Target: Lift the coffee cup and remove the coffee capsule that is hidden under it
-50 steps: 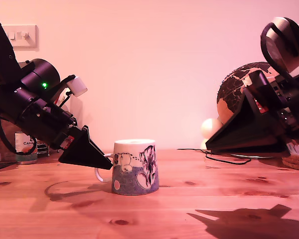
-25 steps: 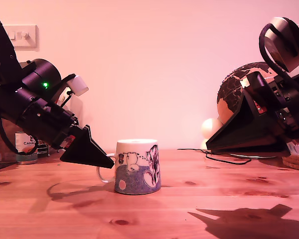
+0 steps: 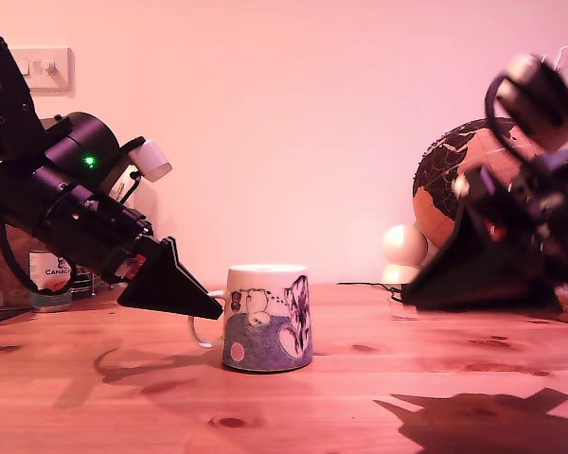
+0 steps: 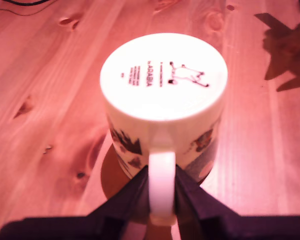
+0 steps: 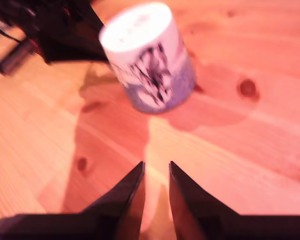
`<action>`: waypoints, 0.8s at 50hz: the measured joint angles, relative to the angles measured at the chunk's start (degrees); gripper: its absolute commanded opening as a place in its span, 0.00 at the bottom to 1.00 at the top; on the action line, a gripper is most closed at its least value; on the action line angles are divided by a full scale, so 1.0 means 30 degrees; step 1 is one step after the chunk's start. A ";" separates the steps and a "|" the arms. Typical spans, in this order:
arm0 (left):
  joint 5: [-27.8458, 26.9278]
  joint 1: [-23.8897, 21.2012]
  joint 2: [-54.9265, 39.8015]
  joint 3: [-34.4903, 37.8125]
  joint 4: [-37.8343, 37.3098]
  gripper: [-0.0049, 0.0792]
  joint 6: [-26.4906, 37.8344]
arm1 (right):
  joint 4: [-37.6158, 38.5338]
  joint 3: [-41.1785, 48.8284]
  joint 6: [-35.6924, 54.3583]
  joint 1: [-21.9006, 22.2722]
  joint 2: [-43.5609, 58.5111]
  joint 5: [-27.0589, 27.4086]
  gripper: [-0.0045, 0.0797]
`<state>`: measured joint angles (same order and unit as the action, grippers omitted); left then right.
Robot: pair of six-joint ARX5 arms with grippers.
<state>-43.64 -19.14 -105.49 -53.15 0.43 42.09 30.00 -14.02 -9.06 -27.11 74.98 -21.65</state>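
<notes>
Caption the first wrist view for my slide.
My first claw grips the loop handle of the upside-down white ceramic cartoon-print mug on the knotty wooden table.

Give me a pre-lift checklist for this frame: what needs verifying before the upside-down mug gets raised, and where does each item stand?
1. My first gripper closed on the coffee cup handle: ok, fingers flank it tightly.
2. Cup still inverted on the table: ok, its rim looks slightly tilted in the exterior view.
3. Coffee capsule present underneath: cannot tell, hidden.
4. My second gripper ready to pick: ok, slightly open, empty.
5. Second arm steady: not ok, blurred in the exterior view.
</notes>
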 measured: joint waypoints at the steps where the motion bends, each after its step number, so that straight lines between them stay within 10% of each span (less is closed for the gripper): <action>1: 0.0000 0.0000 0.0000 0.0000 0.0000 0.03 0.0000 | 0.0007 0.0000 0.0000 0.0000 0.0219 0.0000 0.23; 40: -0.0087 0.0000 0.1384 0.0007 0.0073 0.03 -0.0452 | 0.0969 -0.1807 0.1413 -0.0372 0.2754 -0.0036 0.27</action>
<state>-43.90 -19.14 -101.34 -53.12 0.64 40.73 32.91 -19.44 -4.82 -28.23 83.24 -21.76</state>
